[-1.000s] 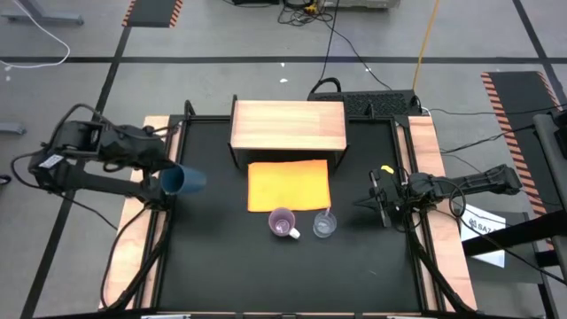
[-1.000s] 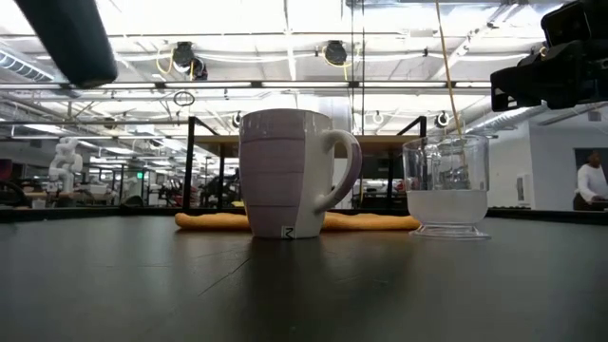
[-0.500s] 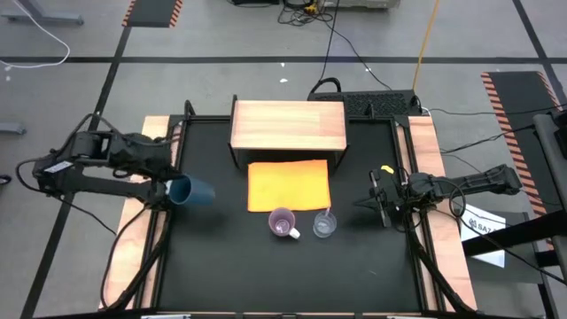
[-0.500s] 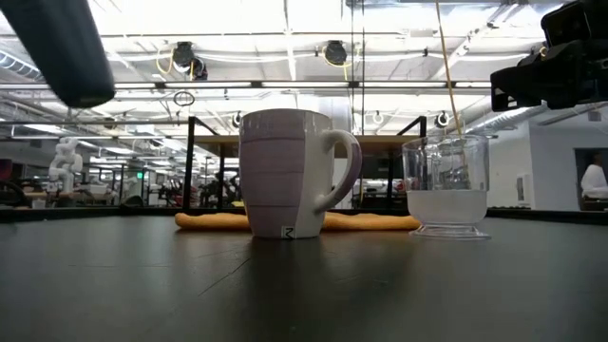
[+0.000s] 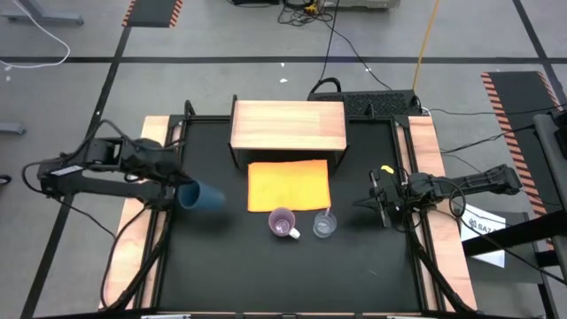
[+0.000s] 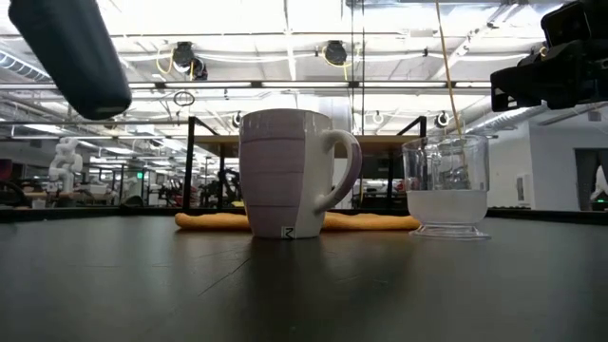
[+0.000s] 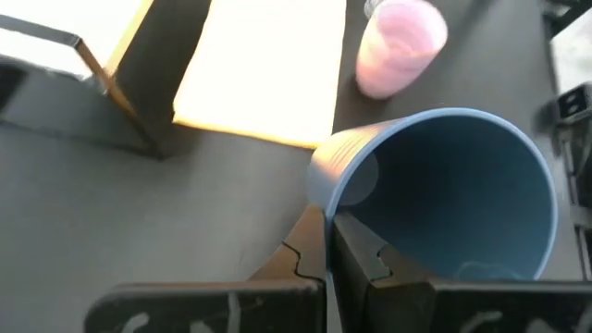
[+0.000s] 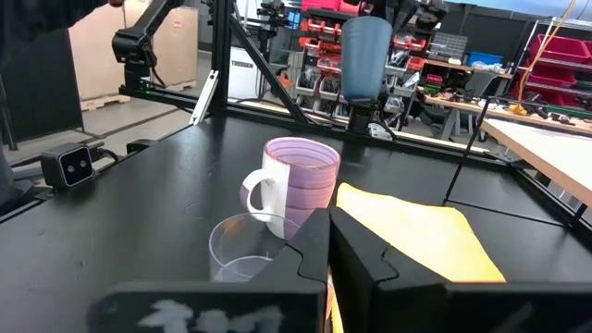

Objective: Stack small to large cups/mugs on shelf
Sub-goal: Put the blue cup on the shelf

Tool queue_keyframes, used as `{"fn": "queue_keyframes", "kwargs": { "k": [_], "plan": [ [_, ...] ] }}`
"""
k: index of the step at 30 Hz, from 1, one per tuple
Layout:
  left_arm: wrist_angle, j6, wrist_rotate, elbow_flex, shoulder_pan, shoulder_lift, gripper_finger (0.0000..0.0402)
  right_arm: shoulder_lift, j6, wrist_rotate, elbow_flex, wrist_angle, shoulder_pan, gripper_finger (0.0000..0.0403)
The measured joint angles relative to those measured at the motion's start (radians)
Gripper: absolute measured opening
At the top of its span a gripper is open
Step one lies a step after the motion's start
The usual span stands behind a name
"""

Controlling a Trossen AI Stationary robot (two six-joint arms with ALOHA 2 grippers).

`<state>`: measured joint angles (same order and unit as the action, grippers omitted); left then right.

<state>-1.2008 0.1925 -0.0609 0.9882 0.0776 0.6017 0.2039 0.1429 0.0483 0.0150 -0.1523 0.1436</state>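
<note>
My left end effector (image 5: 174, 182), clamped on the dark blue tumbler (image 5: 202, 198), holds it aloft; lilac mug (image 5: 283, 222) beyond. My right end effector (image 5: 376, 201) waits, fingers together.

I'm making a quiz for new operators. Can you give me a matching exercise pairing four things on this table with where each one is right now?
Things:
1. dark blue handleless tumbler
2. lilac mug with a handle
3. clear see-through cup
4. flat orange sheet

Places:
A. standing on the black table, close beside the mug
B. lying on the table in front of the light wooden shelf
C. held off the table, tipped on its side, by the left gripper
D. standing upright just in front of the sheet's near edge, mouth up

Pairs: 1-C, 2-D, 3-A, 4-B
</note>
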Motion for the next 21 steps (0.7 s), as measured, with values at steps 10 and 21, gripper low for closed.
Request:
{"fn": "queue_keyframes", "kwargs": {
  "k": [10, 21],
  "plan": [
    [0.129, 0.058, 0.062, -0.107, 0.000, -0.070, 0.0001, 0.000, 0.000, 0.000, 0.000, 0.002, 0.000, 0.0000],
    [0.301, 0.060, 0.115, -0.263, 0.000, -0.087, 0.0001, 0.000, -0.012, 0.000, 0.000, 0.008, 0.000, 0.0000]
  ]
}}
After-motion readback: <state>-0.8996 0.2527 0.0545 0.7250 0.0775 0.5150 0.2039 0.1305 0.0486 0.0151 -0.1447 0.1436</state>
